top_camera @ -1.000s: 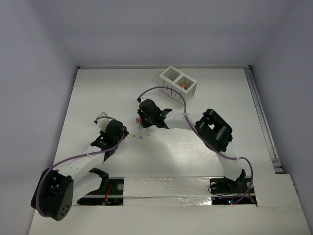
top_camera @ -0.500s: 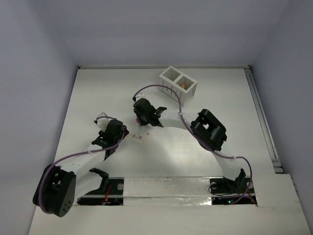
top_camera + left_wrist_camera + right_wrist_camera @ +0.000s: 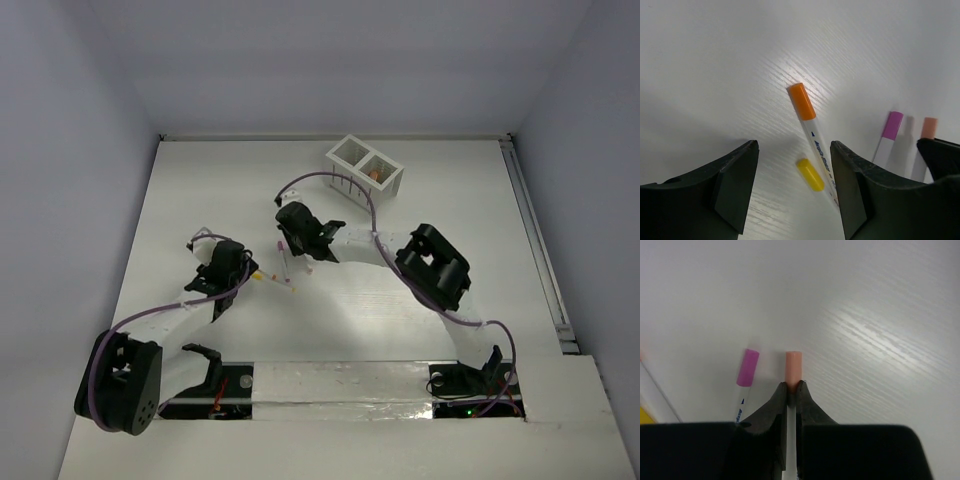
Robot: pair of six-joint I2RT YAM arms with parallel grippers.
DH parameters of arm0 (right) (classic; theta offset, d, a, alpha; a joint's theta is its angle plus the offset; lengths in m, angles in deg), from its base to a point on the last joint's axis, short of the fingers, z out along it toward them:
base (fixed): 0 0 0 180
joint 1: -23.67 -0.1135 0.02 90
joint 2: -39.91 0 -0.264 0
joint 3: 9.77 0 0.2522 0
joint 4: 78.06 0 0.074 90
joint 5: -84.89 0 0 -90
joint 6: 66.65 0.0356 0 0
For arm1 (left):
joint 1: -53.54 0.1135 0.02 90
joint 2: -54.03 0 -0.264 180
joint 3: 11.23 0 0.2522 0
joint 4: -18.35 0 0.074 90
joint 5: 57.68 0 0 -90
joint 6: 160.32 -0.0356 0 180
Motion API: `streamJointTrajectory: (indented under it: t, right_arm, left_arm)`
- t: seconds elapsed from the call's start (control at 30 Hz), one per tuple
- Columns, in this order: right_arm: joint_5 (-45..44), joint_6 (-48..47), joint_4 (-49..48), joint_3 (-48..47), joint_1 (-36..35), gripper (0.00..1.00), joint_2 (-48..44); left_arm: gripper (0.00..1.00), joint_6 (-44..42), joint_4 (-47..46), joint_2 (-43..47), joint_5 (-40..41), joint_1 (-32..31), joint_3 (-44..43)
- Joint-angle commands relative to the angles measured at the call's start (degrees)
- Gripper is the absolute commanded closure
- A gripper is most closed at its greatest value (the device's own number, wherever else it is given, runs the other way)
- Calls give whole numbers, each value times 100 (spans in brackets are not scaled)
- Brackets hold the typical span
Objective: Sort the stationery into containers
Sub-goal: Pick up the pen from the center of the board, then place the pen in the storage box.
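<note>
one orange stick (image 3: pixel 373 175) is sitting in the box (image 3: pixel 388 186); several pens (image 3: pixel 807 112) are lying loose, the right gripper (image 3: pixel 791 390) pinching the peach-capped pen (image 3: pixel 793 365), the left gripper (image 3: pixel 793 152) hanging open.

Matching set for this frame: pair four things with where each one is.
Things:
1 peach-capped pen
2 magenta-capped pen
3 yellow piece
4 white box

Places:
A on the table, between the jaws of the open left gripper
B clamped in the shut right gripper
C loose beside the clamped pen
D at the table's far side

Pairs: 1-B, 2-C, 3-A, 4-D
</note>
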Motion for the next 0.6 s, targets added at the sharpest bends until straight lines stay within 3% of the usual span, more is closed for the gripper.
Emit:
streamJointTrajectory:
  t: [0.0,0.27,0.43,0.57]
  right_arm:
    - [-260,-116,-876,36,69,100,-845]
    - [101,-186,-2000,71,1044,100,-1637]
    - [13,-503,-2870,-349,1800,100,-1393]
    - [-49,-617,-2889,-1105,2213,100,-856]
  left_arm:
    - [44,-122,-291,-52,-36,77,-216]
    - [46,-166,-511,-323,-46,77,-269]
    - [48,-148,-643,-535,-116,77,-313]
    - [49,-200,-670,-614,-46,77,-348]
